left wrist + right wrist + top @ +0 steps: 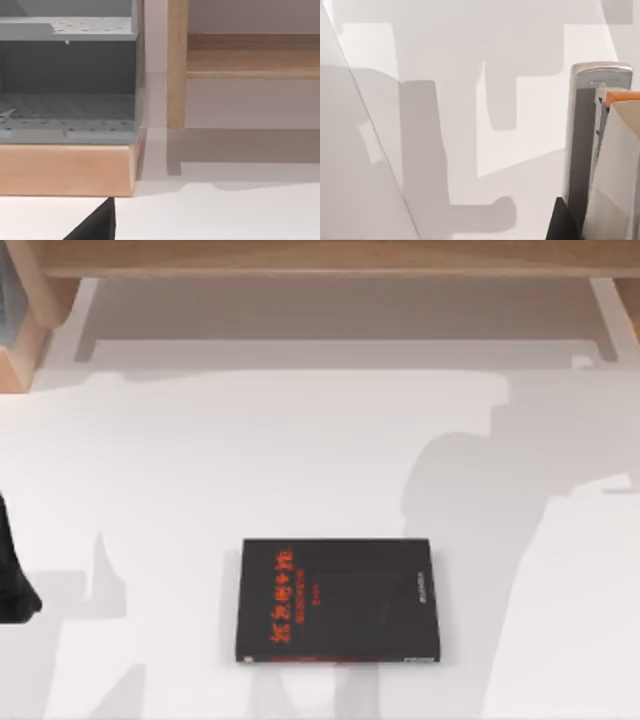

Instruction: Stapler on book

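Stapler (600, 145) sits cut off beside the right hand's finger (615, 175), grip unclear; book (340, 602) lies flat.

Left wrist view: a grey perforated rack (67, 112) is sitting on a light wooden base (65, 170), with a second perforated shelf above it. Beside it a wooden post (176, 65) is standing upright on the white table (225, 215), joining a wooden rail (252, 57) behind. A black wedge (97, 225) is showing at the frame edge.
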### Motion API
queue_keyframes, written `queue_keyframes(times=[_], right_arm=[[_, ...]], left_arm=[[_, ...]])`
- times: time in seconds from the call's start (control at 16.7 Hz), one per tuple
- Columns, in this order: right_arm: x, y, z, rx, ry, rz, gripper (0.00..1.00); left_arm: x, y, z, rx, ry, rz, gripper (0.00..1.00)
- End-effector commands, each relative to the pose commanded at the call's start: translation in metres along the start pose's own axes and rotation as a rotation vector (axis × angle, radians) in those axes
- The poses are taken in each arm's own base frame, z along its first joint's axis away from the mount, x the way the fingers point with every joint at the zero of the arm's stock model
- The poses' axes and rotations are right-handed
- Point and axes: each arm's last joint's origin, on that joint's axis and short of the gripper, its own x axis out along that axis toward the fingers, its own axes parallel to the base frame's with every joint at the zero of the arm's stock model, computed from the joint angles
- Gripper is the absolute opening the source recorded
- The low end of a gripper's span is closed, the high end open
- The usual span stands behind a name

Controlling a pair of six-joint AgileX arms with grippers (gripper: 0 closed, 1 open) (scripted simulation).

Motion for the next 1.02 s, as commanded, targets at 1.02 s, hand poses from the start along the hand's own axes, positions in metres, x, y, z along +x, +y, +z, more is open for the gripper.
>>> queue_keyframes(times=[1.02], right_arm=[[-0.042,0.299,-0.209,-0.143,0.113,0.038,0.00]], left_arm=[[0.000,0.000,0.000,0.000,0.000,0.000,1.00]])
